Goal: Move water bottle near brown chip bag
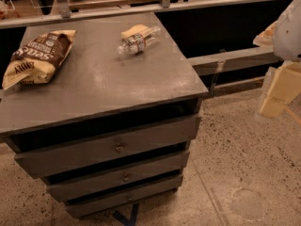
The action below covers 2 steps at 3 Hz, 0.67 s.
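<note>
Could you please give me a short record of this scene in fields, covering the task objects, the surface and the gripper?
surface: grey cabinet with three drawers
water bottle: lying on its side, back right of the cabinet top
sponge: pale yellow, right behind the bottle
brown chip bag: lying flat at the left edge of the top, well apart from the bottle
gripper: off to the right of the cabinet, above the floor, touching neither object
task status: bottle not yet near the bag

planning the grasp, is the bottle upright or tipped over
Tipped over: the bottle lies on its side on the cabinet top, by the sponge. The gripper hangs off to the right, beyond the cabinet.
</note>
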Tool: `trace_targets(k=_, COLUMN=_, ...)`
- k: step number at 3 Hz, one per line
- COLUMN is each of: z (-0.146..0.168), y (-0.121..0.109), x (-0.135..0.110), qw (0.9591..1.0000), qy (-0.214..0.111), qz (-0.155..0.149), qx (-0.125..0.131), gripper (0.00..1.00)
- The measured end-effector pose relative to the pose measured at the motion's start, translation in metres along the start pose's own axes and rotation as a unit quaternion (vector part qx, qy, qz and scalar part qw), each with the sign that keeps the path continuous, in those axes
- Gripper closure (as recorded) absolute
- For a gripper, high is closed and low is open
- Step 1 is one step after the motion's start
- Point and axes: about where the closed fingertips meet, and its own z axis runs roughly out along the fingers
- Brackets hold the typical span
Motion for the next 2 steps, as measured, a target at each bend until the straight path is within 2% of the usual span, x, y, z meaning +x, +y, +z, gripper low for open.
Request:
trace_targets(k=1, z=0.0, y=0.0, x=0.0, qw=1.0, qy=0.0, qz=0.0, qx=0.0, gripper=0.0)
trace_targets(k=2, z=-0.003, y=-0.015, x=-0.005, qw=0.9994, qy=-0.027, qz=0.017, qx=0.013, gripper=0.0)
